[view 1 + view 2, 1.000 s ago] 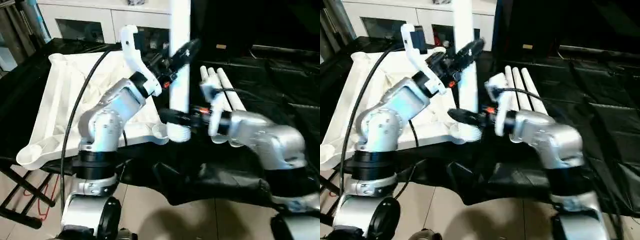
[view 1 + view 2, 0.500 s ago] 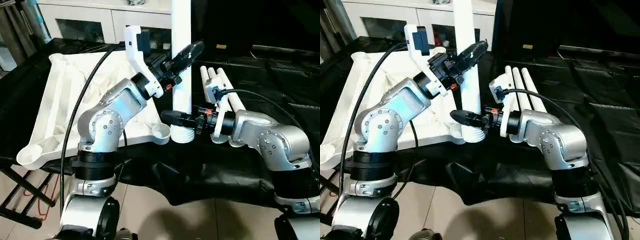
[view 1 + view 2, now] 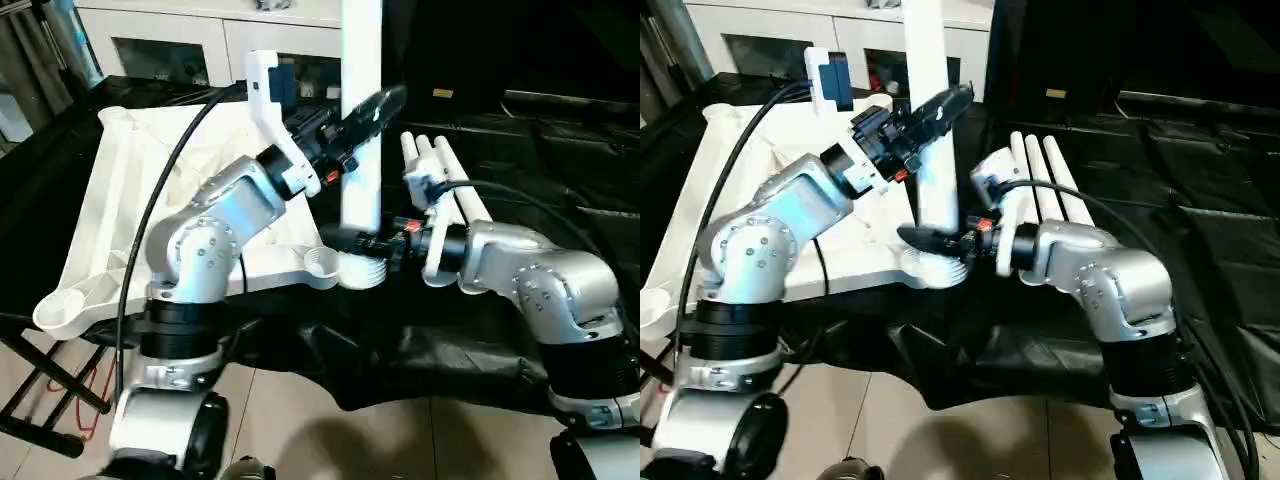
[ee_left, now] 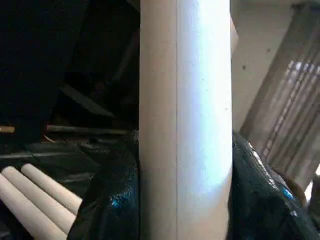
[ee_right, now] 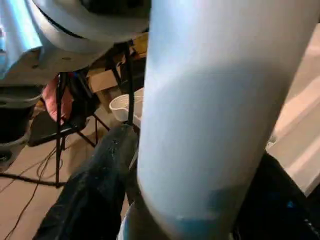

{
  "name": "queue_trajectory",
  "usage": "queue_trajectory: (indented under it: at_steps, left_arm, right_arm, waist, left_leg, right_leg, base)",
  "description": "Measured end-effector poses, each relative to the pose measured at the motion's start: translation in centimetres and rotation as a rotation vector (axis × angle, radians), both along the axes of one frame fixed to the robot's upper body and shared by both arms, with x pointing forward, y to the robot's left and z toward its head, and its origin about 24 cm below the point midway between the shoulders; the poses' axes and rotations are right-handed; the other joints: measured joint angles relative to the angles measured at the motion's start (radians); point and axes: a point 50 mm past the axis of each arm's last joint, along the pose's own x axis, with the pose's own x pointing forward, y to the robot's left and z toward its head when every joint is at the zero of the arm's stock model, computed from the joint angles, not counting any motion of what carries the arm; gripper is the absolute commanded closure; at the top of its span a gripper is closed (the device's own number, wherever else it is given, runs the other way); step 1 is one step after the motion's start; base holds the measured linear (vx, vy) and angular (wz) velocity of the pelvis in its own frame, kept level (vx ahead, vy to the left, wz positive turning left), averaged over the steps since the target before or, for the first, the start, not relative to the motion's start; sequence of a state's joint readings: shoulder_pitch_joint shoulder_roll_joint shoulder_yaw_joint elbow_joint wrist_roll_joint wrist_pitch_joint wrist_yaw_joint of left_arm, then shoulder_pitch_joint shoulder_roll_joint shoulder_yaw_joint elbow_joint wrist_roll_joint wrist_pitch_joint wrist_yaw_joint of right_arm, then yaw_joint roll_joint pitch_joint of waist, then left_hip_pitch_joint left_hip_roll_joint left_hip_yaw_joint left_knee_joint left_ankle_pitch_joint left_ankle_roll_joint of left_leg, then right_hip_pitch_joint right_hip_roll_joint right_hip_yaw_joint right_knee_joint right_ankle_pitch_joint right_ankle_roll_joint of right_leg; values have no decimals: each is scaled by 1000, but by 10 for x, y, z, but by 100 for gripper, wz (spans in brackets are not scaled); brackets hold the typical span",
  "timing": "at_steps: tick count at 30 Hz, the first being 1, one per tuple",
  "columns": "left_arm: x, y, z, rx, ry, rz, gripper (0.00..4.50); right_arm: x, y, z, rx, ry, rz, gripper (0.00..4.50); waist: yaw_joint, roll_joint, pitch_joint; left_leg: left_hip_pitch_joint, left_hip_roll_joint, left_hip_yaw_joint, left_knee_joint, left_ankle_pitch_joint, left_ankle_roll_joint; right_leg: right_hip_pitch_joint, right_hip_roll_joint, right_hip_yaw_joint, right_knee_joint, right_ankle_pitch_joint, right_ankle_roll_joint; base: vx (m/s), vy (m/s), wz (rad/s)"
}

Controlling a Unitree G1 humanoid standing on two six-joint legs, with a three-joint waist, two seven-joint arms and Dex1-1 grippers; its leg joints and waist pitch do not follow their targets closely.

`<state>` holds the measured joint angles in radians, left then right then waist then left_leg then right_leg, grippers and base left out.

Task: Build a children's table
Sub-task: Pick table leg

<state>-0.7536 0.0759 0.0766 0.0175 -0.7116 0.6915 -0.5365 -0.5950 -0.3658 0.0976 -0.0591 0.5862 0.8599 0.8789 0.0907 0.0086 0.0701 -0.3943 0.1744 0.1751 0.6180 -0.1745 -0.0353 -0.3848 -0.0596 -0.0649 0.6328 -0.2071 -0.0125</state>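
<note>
On the black-draped table point(image 3: 560, 150) beside the upturned tabletop point(image 3: 120, 200), both left gripper point(image 3: 362, 107) and right gripper point(image 3: 345, 240) have jaws clenched around an upright leg point(image 3: 360, 150).

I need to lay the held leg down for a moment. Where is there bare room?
Free: the black cloth right of the three spare legs, and the tabletop toward its far left corner. Crowded: the near corner socket, where both claws, left claw and right claw, grip the upright leg.
</note>
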Motion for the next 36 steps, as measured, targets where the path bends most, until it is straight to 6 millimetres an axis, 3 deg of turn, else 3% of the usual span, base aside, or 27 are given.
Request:
queue_trajectory:
  at_steps: [9, 14, 23, 24, 28, 30, 32, 36]
  left_arm:
    - [-6, -1, -4, 1, 18, -124, 267]
    - [-13, -5, -1, -56, 20, -234, 267]
    - [-17, -7, 1, -80, 27, -275, 267]
    - [-17, -7, 1, -83, 27, -277, 267]
    - [-18, -6, 3, -100, 25, -284, 267]
    - [-18, -6, 3, -104, 25, -286, 267]
    - [-18, -6, 3, -106, 25, -288, 267]
    - [-18, -5, 3, -108, 24, -287, 267]
  right_arm:
    - [-2, -18, 12, -42, -40, 102, 65]
    - [-7, -22, 13, -41, -31, 189, 63]
    - [-10, -19, 12, -44, -30, 250, 63]
    - [-10, -19, 12, -44, -30, 250, 90]
    - [-11, -19, 12, -43, -29, 252, 102]
    - [-11, -18, 11, -41, -29, 254, 139]
    - [-11, -17, 11, -34, -26, 258, 140]
    - [-11, -15, 10, -18, -17, 264, 185]
  waist:
    - [2, 0, 0]
    - [1, 0, 0]
    - [1, 0, 0]
    - [1, 0, 0]
    - [1, 0, 0]
    - [1, 0, 0]
    - [1, 0, 0]
    - [1, 0, 0]
  left_leg:
    - [0, 0, 0, 0, 0, 0]
    - [0, 0, 0, 0, 1, 1]
    - [0, 0, 0, 0, 1, 2]
    - [0, 0, 0, 0, 1, 2]
    - [0, 0, 0, 0, 1, 2]
    - [0, 0, 0, 0, 1, 2]
    - [0, 0, 0, 0, 1, 2]
    - [0, 0, 0, 0, 1, 2]
  right_leg:
    - [0, 0, 0, 0, 0, 0]
    - [0, 0, 0, 0, 0, 0]
    - [0, 0, 0, 1, 0, -1]
    - [0, 0, 0, 1, 0, -1]
    - [0, 0, 0, 1, 0, -1]
    - [0, 0, 0, 1, 0, -1]
    - [0, 0, 0, 1, 0, -1]
    - [0, 0, 0, 1, 0, -1]
  base:
    - [0, 0, 0]
    - [0, 0, 0]
    - [0, 0, 0]
    - [0, 0, 0]
    - [0, 0, 0]
    - [0, 0, 0]
    - [0, 0, 0]
    - [0, 0, 0]
